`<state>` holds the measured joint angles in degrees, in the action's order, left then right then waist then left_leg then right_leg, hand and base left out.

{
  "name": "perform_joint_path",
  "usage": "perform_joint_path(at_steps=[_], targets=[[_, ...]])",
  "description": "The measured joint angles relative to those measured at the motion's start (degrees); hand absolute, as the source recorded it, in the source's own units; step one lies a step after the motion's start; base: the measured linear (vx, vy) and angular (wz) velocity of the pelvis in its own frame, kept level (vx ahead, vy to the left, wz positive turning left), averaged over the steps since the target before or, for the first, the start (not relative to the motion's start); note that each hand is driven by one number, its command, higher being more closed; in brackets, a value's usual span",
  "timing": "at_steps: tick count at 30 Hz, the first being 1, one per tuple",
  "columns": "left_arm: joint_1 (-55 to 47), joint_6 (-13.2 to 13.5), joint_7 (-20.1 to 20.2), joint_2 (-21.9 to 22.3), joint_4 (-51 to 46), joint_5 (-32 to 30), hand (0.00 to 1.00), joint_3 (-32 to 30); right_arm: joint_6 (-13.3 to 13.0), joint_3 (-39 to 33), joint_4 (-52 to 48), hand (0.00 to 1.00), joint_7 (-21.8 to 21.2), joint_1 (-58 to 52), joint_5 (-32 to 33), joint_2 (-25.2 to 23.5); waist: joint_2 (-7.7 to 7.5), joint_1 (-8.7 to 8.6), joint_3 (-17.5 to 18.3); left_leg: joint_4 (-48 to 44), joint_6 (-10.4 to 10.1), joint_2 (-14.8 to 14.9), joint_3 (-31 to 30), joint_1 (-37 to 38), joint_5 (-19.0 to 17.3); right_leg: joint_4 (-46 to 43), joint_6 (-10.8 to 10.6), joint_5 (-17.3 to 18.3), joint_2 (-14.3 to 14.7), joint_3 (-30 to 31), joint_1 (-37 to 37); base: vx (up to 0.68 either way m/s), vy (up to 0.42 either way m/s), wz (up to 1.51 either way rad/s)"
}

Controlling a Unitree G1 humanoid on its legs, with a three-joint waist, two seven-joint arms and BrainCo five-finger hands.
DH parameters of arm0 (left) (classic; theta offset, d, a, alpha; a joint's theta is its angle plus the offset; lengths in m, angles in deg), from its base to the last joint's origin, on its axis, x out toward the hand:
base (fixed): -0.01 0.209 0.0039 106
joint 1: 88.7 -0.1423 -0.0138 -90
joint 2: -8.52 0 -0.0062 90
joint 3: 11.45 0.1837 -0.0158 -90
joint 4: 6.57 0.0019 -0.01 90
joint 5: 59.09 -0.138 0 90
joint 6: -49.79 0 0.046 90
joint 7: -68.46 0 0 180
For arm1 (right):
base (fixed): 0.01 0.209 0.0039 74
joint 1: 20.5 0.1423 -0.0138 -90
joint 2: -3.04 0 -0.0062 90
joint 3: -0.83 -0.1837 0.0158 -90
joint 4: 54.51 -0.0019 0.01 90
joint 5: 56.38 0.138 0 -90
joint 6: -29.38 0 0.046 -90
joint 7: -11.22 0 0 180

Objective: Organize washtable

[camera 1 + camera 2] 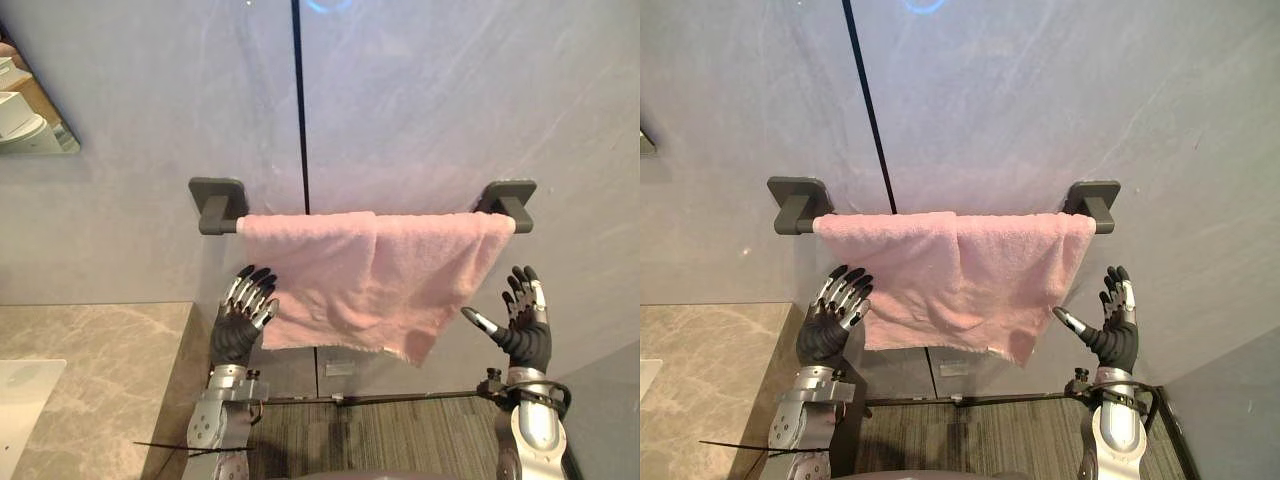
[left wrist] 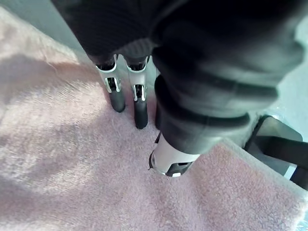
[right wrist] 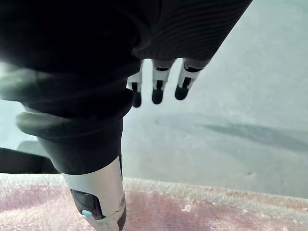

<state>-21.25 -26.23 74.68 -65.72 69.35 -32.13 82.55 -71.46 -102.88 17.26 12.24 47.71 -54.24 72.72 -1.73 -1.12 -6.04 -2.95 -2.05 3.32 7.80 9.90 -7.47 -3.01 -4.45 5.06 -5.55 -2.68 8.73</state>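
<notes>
Left eye view: a pink towel (image 1: 370,280) is seen draped over a wall-mounted towel bar (image 1: 512,210). It is bunched into two overlapping folds, with its hem slanting down to a corner right of centre. The left hand (image 1: 240,322) is held up just beside the towel's left edge, fingers straight and close together. The right hand (image 1: 522,325) is raised near the right edge, fingers straight and thumb spread towards the cloth, with a gap between them. Nothing is grasped by either hand.

The step in hand is judged to be the straightening of the towel. It would be done well if each side edge were pinched low down and the cloth drawn outwards along the bar, so that the middle overlap is opened. The hem could then be levelled by a gentle pull on the shorter side. A hard tug on one side alone should be avoided, since the towel could be slid off.

Most of the bar is covered, and the half of the towel hanging behind it is hidden. In the left wrist view the fingertips (image 2: 139,115) are shown over the pile, but whether it is touched cannot be made out. The marble countertop (image 1: 90,370) is cut off at the lower left, as is an unidentifiable white object (image 1: 20,400) on it.
</notes>
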Motion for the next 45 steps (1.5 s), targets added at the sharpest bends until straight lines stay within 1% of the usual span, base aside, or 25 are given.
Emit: perform_joint_path(at_steps=[1, 6, 9, 11, 16, 23, 24, 28, 33, 35, 39, 41, 42, 43, 44, 45], targets=[[-0.9, 0.0, 0.0, 0.2, 0.0, 0.1, 0.00, -0.1, 0.0, 0.0, -0.2, 0.00, 0.0, -1.2, 0.0, 0.0, -0.02, 0.34, 0.0, -0.1, 0.0, 0.0, 0.2, 0.1, -0.1, -0.2, 0.0, 0.1, -0.1, -0.2, 0.0, -0.06, -0.021, -0.01], [-3.9, 0.0, 0.0, 1.1, 1.6, 0.1, 0.00, -2.1, 0.0, 0.4, 0.4, 0.00, -0.1, -4.8, 0.0, -0.9, -0.05, 0.71, 0.1, -0.8, -0.1, -0.1, 0.2, 0.4, -0.7, -2.2, -0.3, 1.4, -0.4, -0.5, 0.0, -0.06, -0.019, 0.04], [-4.3, -0.2, 0.0, 1.1, 5.4, 0.1, 0.00, -3.1, 0.1, 0.6, 5.0, 0.00, -0.1, -5.5, 0.0, -0.8, -0.30, 1.24, 0.2, -1.2, -0.1, -0.1, 0.2, 0.3, -1.0, -3.2, -0.3, 1.9, -0.5, -0.6, -0.2, -0.03, -0.009, 0.01], [-4.4, -0.5, 0.0, 1.2, 7.7, 0.1, 0.00, -3.6, 0.2, 1.3, 8.5, 0.00, -0.1, -6.1, -0.1, -0.8, -0.49, 1.92, 0.4, -1.3, -0.1, -0.1, 0.2, -0.1, -1.0, -3.3, -0.3, 2.0, -0.6, -0.7, -0.6, 0.00, 0.000, 0.00], [-4.5, -1.2, -0.1, 1.3, 13.3, -0.9, 0.00, -4.3, 0.6, 3.5, 14.5, 0.00, -0.1, -6.1, -0.5, -0.8, -0.89, 1.99, 0.7, -2.1, -0.2, -0.1, 0.1, -0.7, -1.1, -3.6, -0.3, 2.0, -0.7, -1.3, -1.0, 0.00, -0.009, 0.02], [-2.5, -1.5, -1.6, 1.3, 22.9, -7.6, 0.00, -4.6, 1.2, 6.3, 22.6, 0.00, -0.1, -4.8, -2.5, -0.1, -1.42, 2.04, 1.5, -3.1, -0.1, 0.0, 0.1, -1.3, -1.8, -3.8, -0.3, 2.0, -0.7, -1.4, -1.1, -0.03, -0.006, 0.00], [-2.0, -1.6, -2.0, 1.1, 25.1, -9.2, 0.00, -4.6, 1.2, 6.9, 24.3, 0.00, -0.1, -4.7, -2.6, 0.3, -0.93, 2.04, 1.7, -3.1, -0.1, 0.0, 0.2, -1.3, -1.7, -3.8, -0.3, 2.0, -0.8, -1.4, -1.1, 0.00, 0.000, 0.00], [0.6, -2.4, -3.5, 1.1, 35.7, -13.2, 0.00, -4.0, 1.4, 8.0, 32.9, 0.00, 0.0, -3.5, -2.7, 1.0, -0.50, 2.01, 3.6, -2.5, -0.3, 0.0, 0.3, -1.1, -1.5, -3.6, -0.3, 2.0, -0.7, -1.3, -1.2, 0.00, 0.000, 0.00], [3.1, -3.1, -5.9, 0.5, 45.7, -18.8, 0.00, -3.6, 2.4, 7.8, 41.7, 0.00, 0.3, -1.6, -2.0, 1.2, -0.27, 1.99, 3.9, 1.0, -1.0, 0.1, 0.4, -0.4, 0.8, -3.1, -0.1, 1.6, -0.3, -1.4, -2.1, -0.02, -0.029, 0.00], [3.5, -3.7, -6.6, 0.6, 48.6, -19.3, 0.00, -3.6, 2.6, 7.7, 44.2, 0.00, 0.3, -0.9, -1.5, 1.4, -0.03, 1.99, 3.8, 1.6, -1.2, 0.3, 0.6, -0.1, 1.1, -2.8, 0.0, 1.5, -0.1, -1.3, -2.1, -0.01, -0.034, -0.04], [4.8, -3.7, -8.0, 0.5, 52.0, -19.4, 0.00, -3.8, 2.7, 6.9, 47.9, 0.00, 0.7, 1.4, -0.9, 1.4, 0.11, 2.07, 3.7, 2.3, -1.6, 0.8, 1.7, -0.3, 1.4, -2.6, 0.3, 1.1, 0.6, -0.1, -3.0, -0.02, -0.034, -0.15], [6.3, -3.7, -8.4, 0.6, 54.1, -20.0, 0.00, -4.3, 2.9, 6.7, 49.1, 0.00, 1.5, 2.5, -0.5, 1.6, 0.30, 2.06, 2.9, 2.7, -1.6, 0.8, 2.2, -0.3, 1.6, -2.7, 0.3, 0.9, 0.7, 0.3, -3.9, -0.03, -0.012, -0.18], [7.5, -3.7, -8.9, 0.6, 54.9, -20.3, 0.00, -4.8, 3.1, 6.7, 49.6, 0.00, 1.7, 3.5, -0.5, 1.8, -0.10, 2.38, 2.6, 2.6, -1.6, 0.9, 3.5, -0.6, 1.6, -3.8, 0.3, 0.9, 0.8, 1.5, -5.3, -0.06, 0.005, -0.39], [7.9, -3.8, -9.0, 0.5, 55.4, -20.4, 0.00, -5.0, 3.3, 6.8, 50.2, 0.00, 1.8, 4.6, -0.5, 1.9, -0.12, 2.43, 2.0, 2.2, -1.6, 1.0, 4.3, -1.6, 1.6, -5.2, 0.2, 0.9, 0.9, 2.1, -6.7, -0.09, -0.003, -0.55], [9.5, -3.8, -9.2, 0.1, 55.7, -20.4, 0.00, -5.2, 3.6, 6.8, 50.8, 0.00, 2.0, 6.7, -0.5, 1.9, 0.18, 2.46, 0.4, 1.2, -1.5, 1.3, 5.3, -2.8, 1.5, -8.7, 0.0, 0.8, 1.2, 2.9, -9.8, -0.13, -0.025, -0.48], [10.8, -3.8, -9.3, 0.1, 55.7, -20.3, 0.00, -5.9, 3.8, 6.8, 50.8, 0.00, 2.2, 8.0, -0.5, 1.8, 0.01, 2.45, -1.5, 0.3, -1.2, 1.9, 5.9, -3.8, 1.2, -12.1, -0.7, 0.3, 1.6, 2.9, -12.3, -0.22, -0.041, -0.38]])
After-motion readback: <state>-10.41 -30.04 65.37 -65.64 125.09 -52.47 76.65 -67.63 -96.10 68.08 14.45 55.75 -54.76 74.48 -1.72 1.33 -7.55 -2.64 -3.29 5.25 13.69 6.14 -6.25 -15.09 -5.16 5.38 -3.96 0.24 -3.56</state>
